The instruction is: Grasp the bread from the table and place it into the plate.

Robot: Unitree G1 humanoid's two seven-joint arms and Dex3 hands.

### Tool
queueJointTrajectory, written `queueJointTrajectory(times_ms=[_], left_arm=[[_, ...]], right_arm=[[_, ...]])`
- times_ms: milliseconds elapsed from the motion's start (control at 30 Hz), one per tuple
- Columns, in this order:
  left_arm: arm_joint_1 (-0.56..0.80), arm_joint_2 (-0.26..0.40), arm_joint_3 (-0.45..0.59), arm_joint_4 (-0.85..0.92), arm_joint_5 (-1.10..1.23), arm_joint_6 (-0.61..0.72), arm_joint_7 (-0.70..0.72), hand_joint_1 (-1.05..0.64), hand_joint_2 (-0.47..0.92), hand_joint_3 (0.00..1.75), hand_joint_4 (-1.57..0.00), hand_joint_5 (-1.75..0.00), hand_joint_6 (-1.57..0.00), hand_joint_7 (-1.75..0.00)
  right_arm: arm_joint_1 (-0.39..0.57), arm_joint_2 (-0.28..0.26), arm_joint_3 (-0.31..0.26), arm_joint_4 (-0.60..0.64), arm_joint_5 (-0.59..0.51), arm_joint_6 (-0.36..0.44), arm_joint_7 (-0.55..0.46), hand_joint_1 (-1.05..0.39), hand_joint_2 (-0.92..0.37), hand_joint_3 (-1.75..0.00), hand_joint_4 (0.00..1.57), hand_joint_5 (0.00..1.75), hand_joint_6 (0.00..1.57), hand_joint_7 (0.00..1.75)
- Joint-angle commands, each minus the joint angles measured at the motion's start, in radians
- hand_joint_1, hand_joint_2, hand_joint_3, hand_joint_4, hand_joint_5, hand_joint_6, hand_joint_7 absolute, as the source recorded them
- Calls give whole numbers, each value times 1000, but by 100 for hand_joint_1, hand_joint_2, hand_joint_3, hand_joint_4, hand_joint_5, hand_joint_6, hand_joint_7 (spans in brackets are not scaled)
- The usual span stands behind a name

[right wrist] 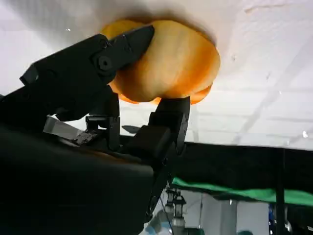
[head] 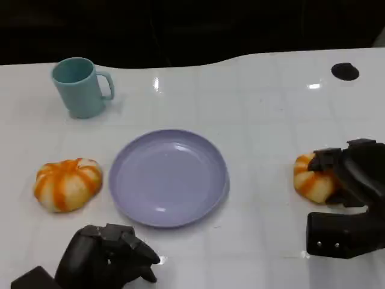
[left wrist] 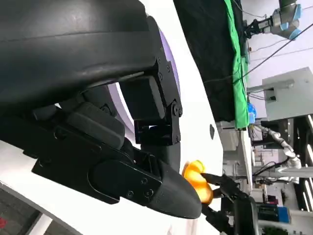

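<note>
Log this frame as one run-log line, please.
phase: grasping | right robot hand: fingers around right bread, still on table | left robot hand: idle, curled | plate: empty | left bread: untouched

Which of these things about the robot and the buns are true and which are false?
1. The purple plate has a bun on it. False: nothing lies on it; both buns are on the table.
2. The right hand has its fingers around the bun on the right. True.
3. The teal mug stands behind the plate, toward the left. True.
4. The left hand is holding the striped bun on the left. False: it holds nothing and sits apart from that bun, nearer the table's front edge.
5. The mug lies tipped on its side. False: it stands upright.
</note>
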Motion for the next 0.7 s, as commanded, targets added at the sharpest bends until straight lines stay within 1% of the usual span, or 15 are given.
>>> queueJointTrajectory(times_ms=[33, 67, 133, 200, 267, 333, 367, 400, 433, 467, 533, 567, 600, 667, 700], left_arm=[[3, 10, 4, 0, 1, -2, 6, -105, 90, 0, -126, -93, -133, -59], [3, 10, 5, 1, 0, -2, 6, -105, 90, 0, -126, -93, -133, -59], [3, 11, 5, 1, -1, 0, 4, -105, 90, 0, -126, -93, -133, -59], [3, 12, 5, 1, -2, 0, 2, -105, 90, 0, -126, -93, -133, -59], [3, 12, 5, -1, -6, 6, -1, -105, 90, 0, -126, -93, -133, -59], [4, 10, 5, -3, -3, 11, 6, -105, 89, 0, -126, -93, -134, -59], [4, 9, 5, -4, 0, 12, 10, -105, 89, 0, -126, -93, -134, -59], [3, 10, 4, -1, 4, 5, 10, -105, 90, 0, -126, -93, -134, -59], [2, 11, 3, 2, 6, 0, 10, -105, 90, 0, -126, -93, -134, -59], [1, 11, 3, 3, 7, -1, 9, -105, 90, 1, -126, -93, -134, -59], [2, 9, 3, 2, 5, 5, 9, -105, 90, 0, -126, -93, -134, -59], [2, 8, 4, 2, 2, 6, 8, -105, 90, 0, -126, -93, -134, -59], [2, 7, 4, 3, -1, 7, 6, -105, 89, 0, -126, -93, -134, -59], [1, 4, 3, 4, -1, 5, 7, -105, 89, 0, -126, -93, -134, -59], [2, 4, 2, 4, 1, 6, 8, -105, 89, 0, -126, -93, -134, -59]], right_arm=[[-12, -11, 3, 9, 4, -27, -113, 0, -82, -1, 89, 175, 90, 137], [-12, -10, 3, 7, 7, -36, -128, 1, -82, -1, 91, 175, 92, 133], [-8, -4, -4, -6, 25, -59, -144, 1, -83, -1, 92, 175, 94, 131], [-4, 0, -5, -27, 32, -74, -160, 2, -82, -1, 94, 175, 96, 132], [3, 6, -12, -54, 51, -115, -176, 4, -83, -2, 98, 175, 98, 134], [12, 18, -20, -88, 78, -145, -171, 5, -85, -3, 100, 175, 99, 135], [18, 26, -23, -113, 91, -153, -161, 7, -83, -10, 102, 174, 100, 134], [25, 34, -23, -141, 101, -160, -150, 8, -54, -66, 104, 171, 101, 131], [31, 42, -23, -166, 112, -166, -138, 7, -38, -98, 107, 167, 104, 125], [35, 48, -23, -185, 122, -171, -128, 8, -27, -118, 109, 165, 106, 121], [44, 71, -24, -223, 148, -180, -98, 9, -21, -129, 109, 165, 108, 120], [46, 88, -22, -238, 161, -180, -78, 10, -19, -132, 108, 168, 106, 124], [48, 103, -21, -251, 173, -178, -58, 12, -19, -136, 106, 172, 103, 131], [40, 132, -13, -255, 173, -172, -39, 12, -18, -138, 104, 174, 100, 137], [34, 143, -9, -250, 168, -175, -40, 12, -17, -139, 106, 170, 101, 132]])
